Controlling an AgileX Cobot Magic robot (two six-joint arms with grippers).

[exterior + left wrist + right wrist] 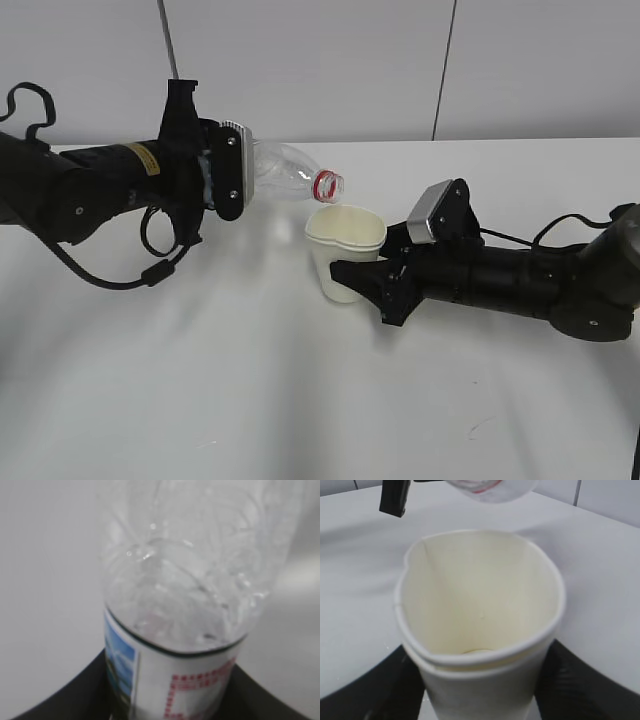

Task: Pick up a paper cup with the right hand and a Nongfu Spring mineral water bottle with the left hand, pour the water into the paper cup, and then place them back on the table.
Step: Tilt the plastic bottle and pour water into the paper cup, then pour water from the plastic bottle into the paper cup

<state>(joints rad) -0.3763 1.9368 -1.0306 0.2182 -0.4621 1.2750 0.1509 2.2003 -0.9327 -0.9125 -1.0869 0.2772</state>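
Note:
My left gripper [232,170] is shut on the Nongfu Spring mineral water bottle [290,175], which lies tipped almost level with its red neck ring pointing right, just above the cup's rim. In the left wrist view the clear bottle [190,580] fills the frame, label between the black fingers [75,695]. My right gripper [370,285] is shut on the white paper cup [342,252], squeezing its rim out of round, and holds it upright near the table [250,400]. In the right wrist view the cup [480,605] sits between the fingers [580,680], and the bottle mouth [490,489] shows above it.
A grey wall with vertical seams stands behind the table. Black cable loops hang under the left arm [165,245]. The right arm [530,285] lies low across the table's right side.

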